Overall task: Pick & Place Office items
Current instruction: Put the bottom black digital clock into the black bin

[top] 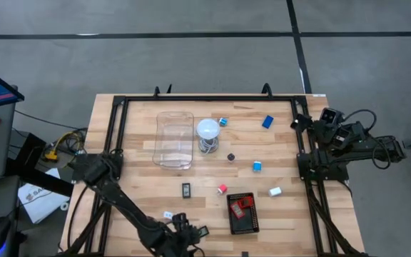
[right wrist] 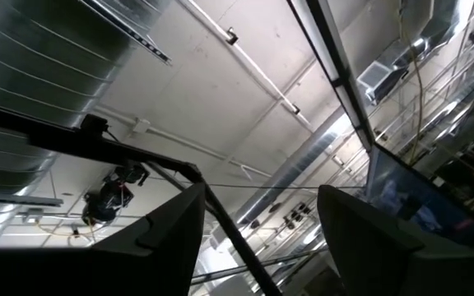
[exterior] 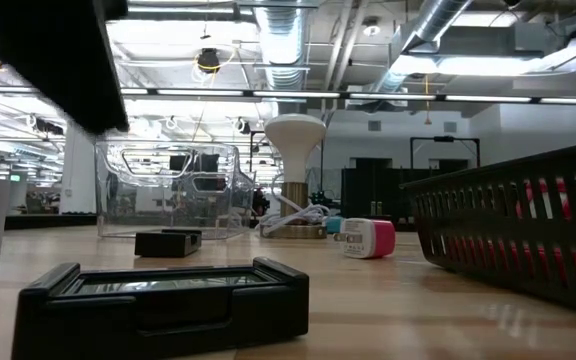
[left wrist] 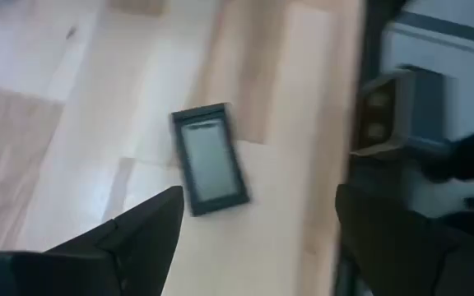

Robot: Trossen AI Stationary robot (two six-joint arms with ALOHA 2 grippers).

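Your left gripper (left wrist: 253, 230) hangs at the near edge of the table with its fingers spread wide and empty, a flat black piece with a pale label (left wrist: 211, 159) lying on the wood just ahead of them. I judge this the approach step: you need to come down, straddle that piece and close. Beyond it, the black tray (top: 234, 223) already holds a red piece (top: 242, 205); blue, white and pink blocks lie scattered farther off near the clear box (top: 175, 138). Your right gripper (right wrist: 257, 238) waits above the table's right side, pointed at the ceiling, fingers apart with nothing between them. The left gripper itself is hard to make out from above.
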